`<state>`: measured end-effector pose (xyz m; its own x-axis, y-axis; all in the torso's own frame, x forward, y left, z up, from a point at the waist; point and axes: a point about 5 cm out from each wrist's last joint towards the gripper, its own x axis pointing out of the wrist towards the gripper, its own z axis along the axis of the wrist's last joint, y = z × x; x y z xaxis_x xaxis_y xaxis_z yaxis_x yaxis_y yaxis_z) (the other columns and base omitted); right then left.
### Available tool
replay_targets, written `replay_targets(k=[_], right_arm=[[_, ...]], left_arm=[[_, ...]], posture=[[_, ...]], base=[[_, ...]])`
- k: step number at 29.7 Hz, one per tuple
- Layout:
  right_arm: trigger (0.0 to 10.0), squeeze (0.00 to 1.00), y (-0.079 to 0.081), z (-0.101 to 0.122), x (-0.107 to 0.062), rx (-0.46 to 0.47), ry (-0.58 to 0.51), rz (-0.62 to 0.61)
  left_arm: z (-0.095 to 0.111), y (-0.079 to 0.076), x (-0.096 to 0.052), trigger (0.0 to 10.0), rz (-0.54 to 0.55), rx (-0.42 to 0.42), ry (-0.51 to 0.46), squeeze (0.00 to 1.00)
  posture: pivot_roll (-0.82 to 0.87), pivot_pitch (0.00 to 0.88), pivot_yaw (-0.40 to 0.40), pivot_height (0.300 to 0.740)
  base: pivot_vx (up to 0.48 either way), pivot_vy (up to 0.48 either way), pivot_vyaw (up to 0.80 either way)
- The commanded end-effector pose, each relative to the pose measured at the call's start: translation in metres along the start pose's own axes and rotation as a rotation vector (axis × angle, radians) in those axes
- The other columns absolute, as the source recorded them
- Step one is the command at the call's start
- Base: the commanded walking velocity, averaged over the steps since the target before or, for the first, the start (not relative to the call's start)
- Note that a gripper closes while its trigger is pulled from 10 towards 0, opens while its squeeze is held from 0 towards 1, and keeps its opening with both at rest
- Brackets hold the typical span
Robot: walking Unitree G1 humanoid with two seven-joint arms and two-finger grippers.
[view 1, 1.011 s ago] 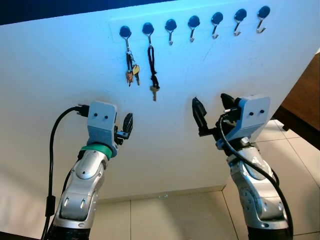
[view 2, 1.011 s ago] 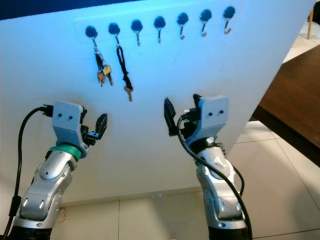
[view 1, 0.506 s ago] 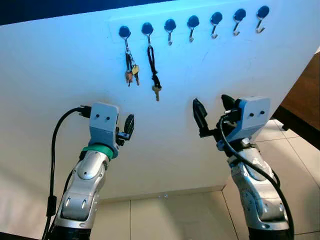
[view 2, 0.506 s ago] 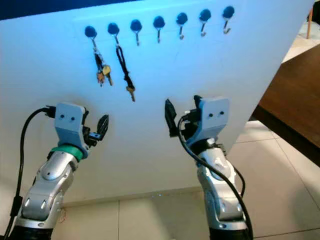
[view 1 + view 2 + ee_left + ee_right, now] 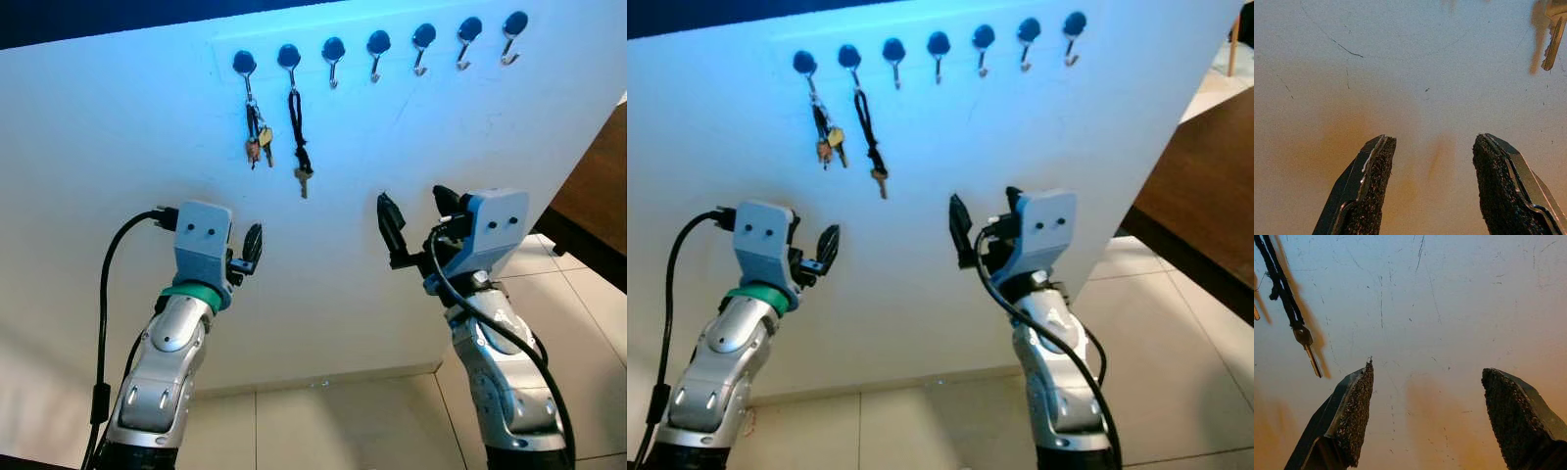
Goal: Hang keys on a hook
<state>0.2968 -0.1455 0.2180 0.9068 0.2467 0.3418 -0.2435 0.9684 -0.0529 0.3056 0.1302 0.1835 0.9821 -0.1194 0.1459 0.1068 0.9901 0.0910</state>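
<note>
Keys point(image 5: 300, 147) on hook point(image 5: 289, 59), wall point(image 5: 411, 137) beside.

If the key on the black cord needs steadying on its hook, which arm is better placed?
Probably the left. The left pincer is open, just below and beside the corded key; the right pincer, also open, sits farther off.

Both silver arms rose from the bottom of the head view, forearms upright, at lower left and lower right. The left gripper point(image 5: 245, 257) and the right gripper point(image 5: 416, 227) each held their 2 black fingers spread apart, empty.
</note>
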Motion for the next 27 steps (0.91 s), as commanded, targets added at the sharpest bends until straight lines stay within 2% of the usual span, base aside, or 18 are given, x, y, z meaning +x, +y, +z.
replay_targets(k=[1, 18, 21, 27], right_arm=[[10.0, 0.00, 0.004, -0.003, -0.001, 0.001, 0.011, 0.014], [10.0, 0.00, 0.005, -0.007, -0.001, 0.002, 0.019, 0.017], [10.0, 0.00, 0.005, -0.011, -0.003, 0.005, 0.030, 0.014], [10.0, 0.00, 0.004, -0.020, -0.006, 0.009, 0.060, 0.004]], left_arm=[[-0.006, 0.004, -0.003, 10.0, 0.015, 0.010, 0.016, 0.00], [-0.007, 0.006, -0.003, 10.0, 0.016, 0.015, 0.024, 0.00], [-0.011, 0.005, -0.004, 10.0, 0.012, -0.005, 0.056, 0.00], [-0.017, 0.005, -0.005, 10.0, 0.009, 0.013, 0.104, 0.00]], posture=[[-0.26, 0.093, 0.186, 0.740], [-0.25, 0.083, 0.187, 0.740], [-0.25, 0.083, 0.187, 0.740], [-0.24, 0.080, 0.191, 0.740]], base=[[0.000, 0.000, 0.00], [0.000, 0.000, 0.00], [0.000, 0.000, 0.00], [0.000, 0.000, 0.00]])
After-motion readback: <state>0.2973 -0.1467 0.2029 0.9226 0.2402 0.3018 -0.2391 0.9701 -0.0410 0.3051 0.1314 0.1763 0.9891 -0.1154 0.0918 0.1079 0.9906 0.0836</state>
